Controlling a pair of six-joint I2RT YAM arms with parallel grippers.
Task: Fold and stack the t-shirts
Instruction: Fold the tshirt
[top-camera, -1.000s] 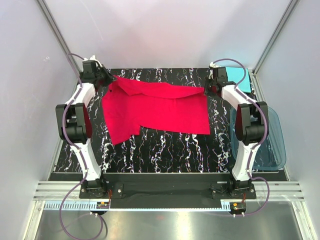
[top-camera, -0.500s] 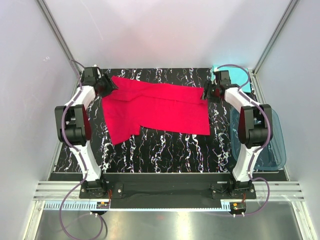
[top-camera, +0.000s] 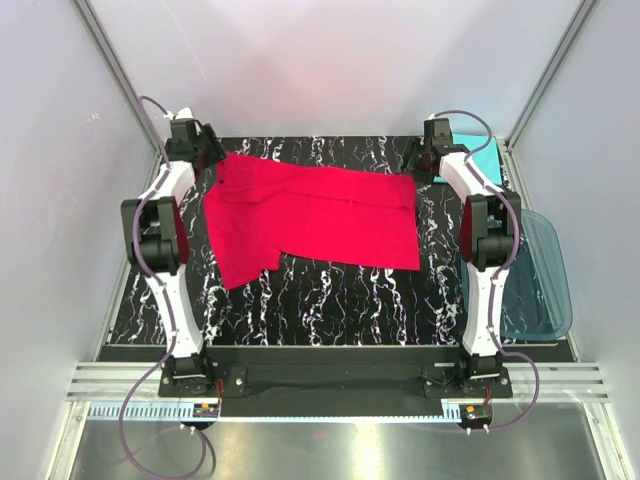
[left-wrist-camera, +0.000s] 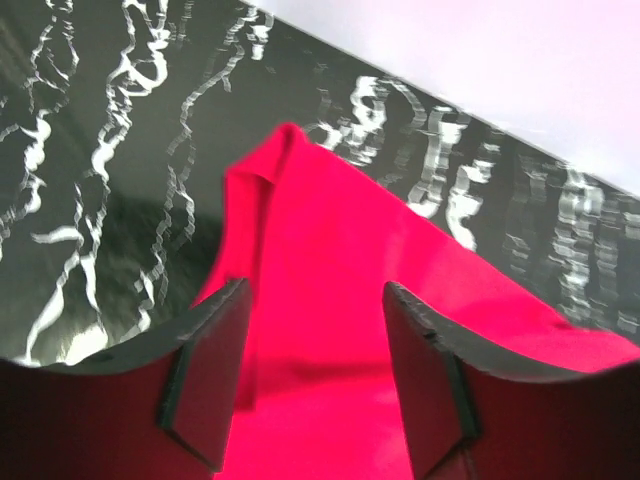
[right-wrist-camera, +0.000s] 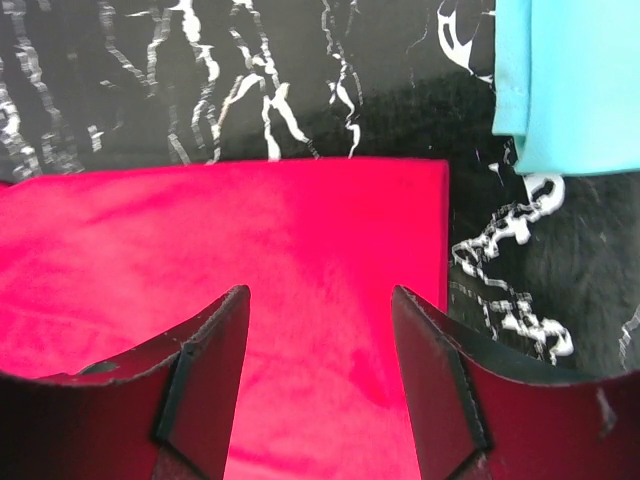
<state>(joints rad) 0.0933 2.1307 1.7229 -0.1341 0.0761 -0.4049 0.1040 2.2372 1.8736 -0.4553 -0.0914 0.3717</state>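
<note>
The red t-shirt (top-camera: 315, 215) lies spread flat on the black marbled table (top-camera: 330, 300), one sleeve flap reaching toward the near left. My left gripper (top-camera: 212, 160) hovers over its far left corner (left-wrist-camera: 290, 150), open, with only red cloth (left-wrist-camera: 330, 300) showing below the gap. Above the shirt's far right corner (right-wrist-camera: 420, 190), my right gripper (top-camera: 416, 170) is open too and holds nothing (right-wrist-camera: 319, 292). The turquoise t-shirt (right-wrist-camera: 565, 80) lies folded at the far right corner of the table (top-camera: 488, 152), partly hidden behind the right arm in the top view.
A translucent blue tub (top-camera: 545, 285) stands on the table at its right edge, beside the right arm. White walls close in the far side and both flanks. Bare marbled surface (top-camera: 340, 300) stretches between the red shirt and the arm bases.
Both grippers have gone from shut to open and let go of the red shirt's far corners. The shirt's far edge now lies flat. Both wrists have shifted slightly.
</note>
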